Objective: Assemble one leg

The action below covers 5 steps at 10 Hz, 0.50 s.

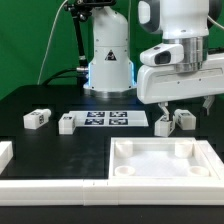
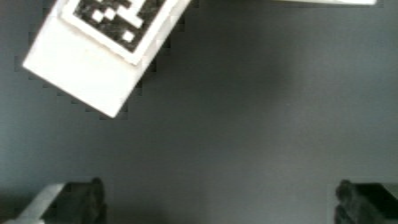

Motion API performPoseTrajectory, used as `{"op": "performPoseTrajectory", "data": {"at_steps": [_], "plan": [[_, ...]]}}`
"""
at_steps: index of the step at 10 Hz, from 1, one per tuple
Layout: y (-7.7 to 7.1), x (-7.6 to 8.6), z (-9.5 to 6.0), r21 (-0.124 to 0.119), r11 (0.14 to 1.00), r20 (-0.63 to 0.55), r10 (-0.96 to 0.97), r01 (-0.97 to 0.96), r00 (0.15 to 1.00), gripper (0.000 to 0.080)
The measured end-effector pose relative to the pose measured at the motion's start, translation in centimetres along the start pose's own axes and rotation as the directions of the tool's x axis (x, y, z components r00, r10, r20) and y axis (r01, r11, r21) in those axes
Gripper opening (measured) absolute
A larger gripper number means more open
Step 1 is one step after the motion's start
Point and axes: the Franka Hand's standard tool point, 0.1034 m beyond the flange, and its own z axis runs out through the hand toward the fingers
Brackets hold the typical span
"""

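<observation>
Nearest the camera in the exterior view, a large white panel (image 1: 160, 146) with a raised rim lies on the black bench (image 1: 40, 100). Part of another white rimmed piece (image 1: 8, 152) shows at the exterior view's left edge.

Behind them runs a row. From the exterior view's left come a spare leg (image 1: 37, 118), then another spare leg (image 1: 67, 124) just beside the marker board (image 1: 105, 118). Past the board's other end is the leg (image 1: 163, 125), with a neighbouring leg (image 1: 184, 119) just beside it. All four rest on the bench, and none is lifted.

The pincer (image 1: 183, 103) hangs just above that last pair. In the wrist view its fingers (image 2: 71, 200) stand spread wide. Between them there is only bare bench, with part of a leg off to one side. It holds nothing, and no leg shows between the fingers, so it probably is not yet centred over one.

The main risk is the closeness of the two legs. With the jaws this wide, a straight descent could straddle both legs or bring a finger down on top of one, tipping it or knocking it aside. A skewed grip would probably hamper fitting the leg to the panel. The arm's base (image 1: 108, 60) stands at the back, well apart.
</observation>
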Motion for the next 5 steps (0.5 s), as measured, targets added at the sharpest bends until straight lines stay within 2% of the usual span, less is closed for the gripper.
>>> {"op": "performPoseTrajectory", "data": {"at_steps": [2, 4, 5], "plan": [[-1.0, -1.5, 0.2, 0.002, 1.000, 0.015, -0.025, 0.025, 1.000, 0.0649], [-1.2, -2.5, 0.0, -0.001, 0.999, 0.033, -0.038, 0.038, 0.999, 0.0649], [-1.1, -2.4, 0.1, -0.005, 0.999, 0.062, -0.039, 0.039, 0.997, 0.0649]]}}
